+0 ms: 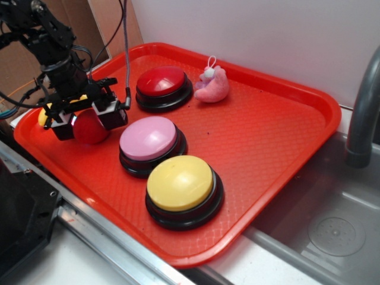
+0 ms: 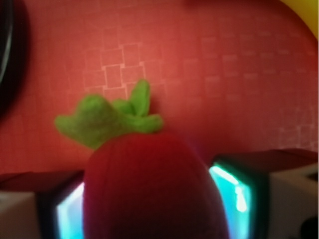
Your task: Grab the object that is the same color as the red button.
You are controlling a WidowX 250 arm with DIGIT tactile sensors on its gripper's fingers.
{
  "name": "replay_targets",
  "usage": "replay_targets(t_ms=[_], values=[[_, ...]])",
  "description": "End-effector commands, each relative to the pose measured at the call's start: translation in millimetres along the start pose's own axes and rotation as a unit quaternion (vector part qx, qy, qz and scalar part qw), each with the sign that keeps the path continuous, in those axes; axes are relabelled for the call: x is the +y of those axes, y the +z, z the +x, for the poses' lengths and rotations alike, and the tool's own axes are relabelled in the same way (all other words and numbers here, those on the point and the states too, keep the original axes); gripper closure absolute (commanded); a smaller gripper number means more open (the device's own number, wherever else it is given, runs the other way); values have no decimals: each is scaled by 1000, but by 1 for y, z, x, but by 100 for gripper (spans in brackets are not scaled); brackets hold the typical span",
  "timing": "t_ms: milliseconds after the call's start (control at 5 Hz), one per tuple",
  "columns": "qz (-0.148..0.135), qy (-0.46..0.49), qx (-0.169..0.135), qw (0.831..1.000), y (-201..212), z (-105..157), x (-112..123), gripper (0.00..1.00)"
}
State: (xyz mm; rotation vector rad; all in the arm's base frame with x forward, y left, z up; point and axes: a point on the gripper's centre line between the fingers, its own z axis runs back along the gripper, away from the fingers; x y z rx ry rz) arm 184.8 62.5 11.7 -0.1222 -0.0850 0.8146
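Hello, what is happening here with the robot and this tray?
The gripper is down on the red tray with the red toy fruit between its fingers; whether it is clamped yet is unclear. The red button, pink button, yellow button and pink plush lie untouched.

Red fuzzy fruit point(image 1: 89, 129) near dark-red button point(image 1: 161, 81).
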Motion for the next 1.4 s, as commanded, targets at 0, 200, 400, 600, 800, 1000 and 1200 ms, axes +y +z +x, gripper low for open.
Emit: replay_targets(t_ms=[0, 200, 400, 600, 800, 1000, 1200], values=[[21, -21, -58, 998, 44, 7, -10, 100], [45, -43, -61, 996, 74, 13, -20, 100], [51, -75, -56, 994, 121, 13, -47, 100], [31, -105, -54, 993, 145, 7, -71, 100], [15, -117, -64, 991, 168, 5, -91, 100], [2, -130, -75, 989, 178, -3, -106, 100], [21, -127, -91, 988, 166, -6, -107, 100]])
